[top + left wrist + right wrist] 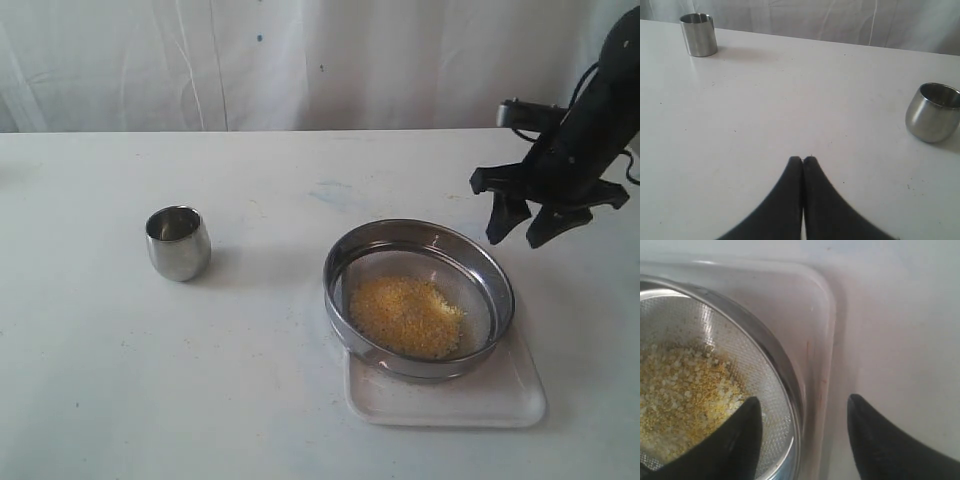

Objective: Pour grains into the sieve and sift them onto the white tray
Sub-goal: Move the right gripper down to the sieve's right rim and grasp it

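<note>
Nearest the exterior camera, the white tray (pixel 500 408) lies flat on the bench (pixel 150 400) under the sieve (pixel 336 290), its near edge and right corner showing past the sieve's rim. The sieve rests on the tray, set towards the tray's far side. Inside the sieve, the grains (pixel 405 316) lie in a low heap on the mesh, a little to the near side of its middle. In the right wrist view the grains (pixel 680 390) show as fine yellow granules mixed with larger whitish ones.

Level with the sieve's far rim and well apart from it, on the left of the exterior view, a rounded steel cup (pixel 178 242) stands upright on the bench.

Above the sieve's far right rim hangs the right claw (pixel 518 238), part open and holding nothing. Its own camera shows the right claw (pixel 802 407) straddling the sieve's rim (pixel 767 352): one finger over the mesh, the other out past the edge of the tray (pixel 812 315).

The left claw (pixel 803 160) is closed with its tips pressed together, empty, well above bare bench. The sieve is not in its camera's view. Beyond it stand the rounded cup (pixel 932 112) and, farther off, a straight-sided steel cup (pixel 699 35).
</note>
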`<control>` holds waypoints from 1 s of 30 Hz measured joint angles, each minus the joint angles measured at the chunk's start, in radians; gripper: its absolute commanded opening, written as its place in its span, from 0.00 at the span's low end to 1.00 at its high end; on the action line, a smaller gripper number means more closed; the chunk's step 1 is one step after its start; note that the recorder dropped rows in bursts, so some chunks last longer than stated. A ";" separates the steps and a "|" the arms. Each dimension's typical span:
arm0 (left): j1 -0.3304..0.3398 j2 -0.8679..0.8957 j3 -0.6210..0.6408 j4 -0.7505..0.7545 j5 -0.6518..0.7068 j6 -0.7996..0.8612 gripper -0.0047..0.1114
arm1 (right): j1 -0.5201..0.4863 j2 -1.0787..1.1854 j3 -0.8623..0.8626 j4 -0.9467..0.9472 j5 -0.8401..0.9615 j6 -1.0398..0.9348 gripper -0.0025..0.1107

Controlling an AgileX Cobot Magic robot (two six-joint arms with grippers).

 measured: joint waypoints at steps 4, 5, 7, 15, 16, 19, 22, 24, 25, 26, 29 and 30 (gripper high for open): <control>0.000 0.000 0.000 0.000 0.000 0.000 0.04 | 0.016 0.029 0.000 0.009 0.002 -0.008 0.46; 0.000 0.000 0.000 0.000 0.000 0.000 0.04 | 0.016 0.034 0.000 0.009 0.004 -0.010 0.46; 0.000 0.000 0.000 0.000 0.000 0.000 0.04 | 0.016 0.039 0.007 0.007 0.002 -0.011 0.46; 0.000 0.000 0.000 0.000 -0.007 0.000 0.04 | 0.019 0.043 0.124 0.011 -0.066 -0.014 0.46; 0.000 0.000 0.000 0.000 -0.007 0.000 0.04 | 0.022 0.043 0.136 0.011 -0.083 -0.014 0.45; 0.000 0.000 0.000 0.001 -0.007 0.000 0.04 | 0.033 0.043 0.164 0.011 -0.115 -0.019 0.37; 0.000 0.000 0.000 0.001 -0.007 0.000 0.04 | 0.047 0.043 0.185 0.005 -0.135 -0.025 0.26; 0.000 0.000 0.000 0.001 -0.007 0.000 0.04 | 0.052 0.043 0.189 0.003 -0.139 -0.027 0.18; 0.000 0.000 0.000 0.001 -0.008 0.000 0.04 | 0.054 0.043 0.189 0.003 -0.139 -0.027 0.15; 0.000 0.000 0.000 0.001 -0.008 0.000 0.04 | 0.056 0.043 0.189 0.003 -0.142 -0.027 0.12; 0.000 0.000 0.000 0.001 -0.008 0.000 0.04 | 0.056 0.035 0.189 -0.002 -0.142 -0.026 0.09; 0.000 0.000 0.000 0.001 -0.008 0.000 0.04 | 0.057 0.031 0.189 -0.007 -0.142 -0.026 0.09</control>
